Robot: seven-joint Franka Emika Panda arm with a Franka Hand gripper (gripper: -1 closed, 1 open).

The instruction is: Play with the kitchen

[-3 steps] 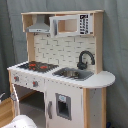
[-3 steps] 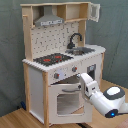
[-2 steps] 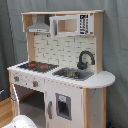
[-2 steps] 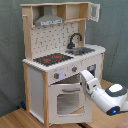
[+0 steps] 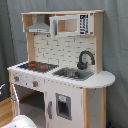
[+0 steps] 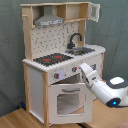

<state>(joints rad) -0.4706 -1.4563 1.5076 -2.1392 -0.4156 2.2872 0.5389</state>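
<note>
Kitchen front and the arm's white tip have a gap between them at the knob panel: the fingers are in free space out in front of the knobs just above the windowed oven door, and I cannot tell whether they are spread or closed. From there the arm runs off toward four o'clock in the second exterior view. Above, at twelve o'clock, lie the black-and-red stovetop, then the faucet and the grey hood. The toy stands on a wooden floor before a grey curtain.

Soft even light, overall mild blur
</note>
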